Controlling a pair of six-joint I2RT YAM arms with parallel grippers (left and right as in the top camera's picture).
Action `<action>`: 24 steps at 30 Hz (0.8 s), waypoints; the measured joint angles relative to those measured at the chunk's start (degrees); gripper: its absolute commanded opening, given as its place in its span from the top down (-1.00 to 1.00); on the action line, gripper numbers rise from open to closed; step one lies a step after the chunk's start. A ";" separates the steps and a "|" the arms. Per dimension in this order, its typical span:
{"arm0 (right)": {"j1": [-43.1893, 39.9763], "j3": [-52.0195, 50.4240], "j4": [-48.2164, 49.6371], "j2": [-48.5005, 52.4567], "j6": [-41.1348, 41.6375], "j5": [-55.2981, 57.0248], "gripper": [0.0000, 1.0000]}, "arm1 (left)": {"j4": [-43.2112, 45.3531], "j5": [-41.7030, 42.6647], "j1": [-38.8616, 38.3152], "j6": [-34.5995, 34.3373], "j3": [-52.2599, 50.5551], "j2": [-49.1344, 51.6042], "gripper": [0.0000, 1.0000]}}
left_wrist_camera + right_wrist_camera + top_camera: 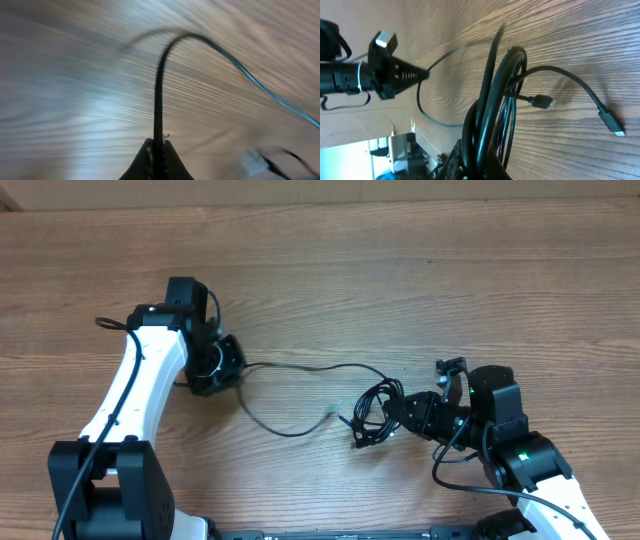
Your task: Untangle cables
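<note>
**Presently at risk: a knot tightening between two clenched grippers**

Nearest the lens, the right gripper is clamping down on the coiled bundle of the cables. Several loops are passing between its fingers at once. Just beyond it, two plug ends are sticking out of the coil, apart from each other, and hanging above the table.

On the other side, the left gripper is pinching a single cord tight between its fingers. The cord is arching up and off to the right. That view is smeared, so finer detail is not being judged.

From overhead, the two grippers are sitting well apart. The single cord is spanning the wood between them and running into the bundle. A second slack loop is lying just below it, ending near a pale plug.

Findings, as judgement only:
- The right fingers are holding every loop together, so the cord may not be feeding out. Further spreading of the arms would likely cinch the tangle rather than free it.
- A free plug end may be catching inside a loop and locking it.
- The left pinch is narrow, so under tension the cord may be slipping out.
- The whole bundle may be dragging along instead of releasing one strand.
</note>
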 measured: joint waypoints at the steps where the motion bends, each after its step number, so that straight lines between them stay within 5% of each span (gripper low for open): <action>1: 0.00 0.00 -0.02 0.00 0.04 0.22 0.92 | -1.05 -2.40 0.28 -0.46 0.00 0.00 0.92; 3: 0.00 0.00 -0.02 0.00 0.02 0.52 0.92 | -2.97 -6.32 0.87 -1.66 0.00 0.00 0.86; 4: 0.00 0.00 -0.02 0.00 0.02 0.61 0.92 | -3.54 -7.72 1.07 -1.99 0.00 0.00 0.21; 5: 0.00 0.00 0.00 0.00 0.02 0.76 0.92 | -3.91 -8.72 1.20 -2.25 0.00 0.00 -0.81; 6: 0.00 0.00 0.02 0.00 0.04 0.92 0.92 | -4.13 -9.09 1.36 -2.91 0.00 0.00 -0.99; 10: 0.00 0.00 0.02 0.00 -0.22 1.18 0.92 | -3.91 -0.90 1.55 -0.92 0.00 0.00 -0.99; 17: -0.02 0.00 5.49 0.00 -5.70 -3.41 0.92 | -4.98 35.12 0.52 26.67 0.00 0.00 -1.00; 24: -0.07 0.00 18.93 0.00 -4.44 -15.06 0.92 | -5.88 51.06 -2.34 42.47 0.00 0.00 -0.99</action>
